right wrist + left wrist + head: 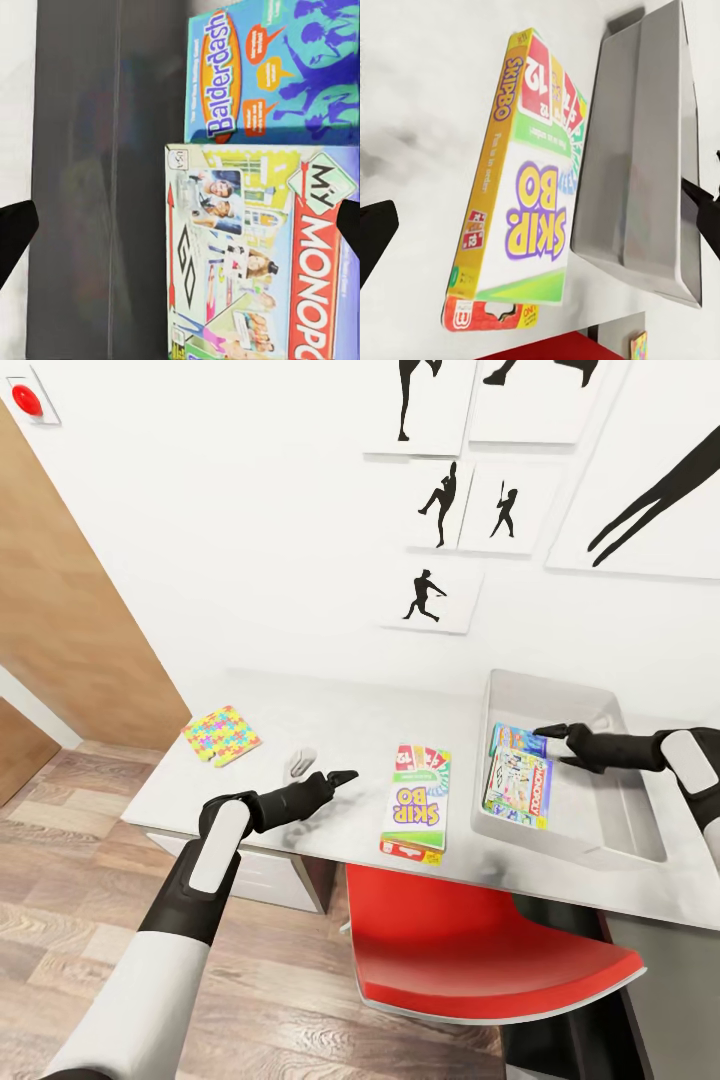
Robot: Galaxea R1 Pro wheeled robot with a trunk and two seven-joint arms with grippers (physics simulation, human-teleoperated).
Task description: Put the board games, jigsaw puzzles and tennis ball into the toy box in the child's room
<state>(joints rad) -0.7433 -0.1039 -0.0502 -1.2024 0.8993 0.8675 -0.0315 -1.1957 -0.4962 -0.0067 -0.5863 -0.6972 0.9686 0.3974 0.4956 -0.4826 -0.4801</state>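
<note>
Resting on the worktop: the SKIP-BO board game (416, 803) lies flat and face up on the pale grey worktop (250, 700), just beside the toy box (600, 840), a narrow strip of bare surface between them
Left gripper: the left gripper (343, 776) hovers low over the worktop just to the robot's left of the SKIP-BO game, fingers apart, holding nothing
Right gripper: the right gripper (546, 731) is above the toy box, over the far edge of the games inside it; fingers apart in its wrist view, nothing between them
Toy box contents: the blue Balderdash game (277, 71) and the My Monopoly game (255, 255) lie flat on the box floor, Monopoly overlapping the blue one's near edge
Jigsaw puzzles: the multicoloured jigsaw puzzles (221, 735) sit on the worktop's left part, well apart from the box; whether it is one square or two stacked, I cannot tell
Pale object: a small whitish thing (302, 762) lies on the worktop between the puzzles and the left gripper, too blurred to name
Below: a red chair (480, 950) stands tucked under the worktop's near edge
</note>
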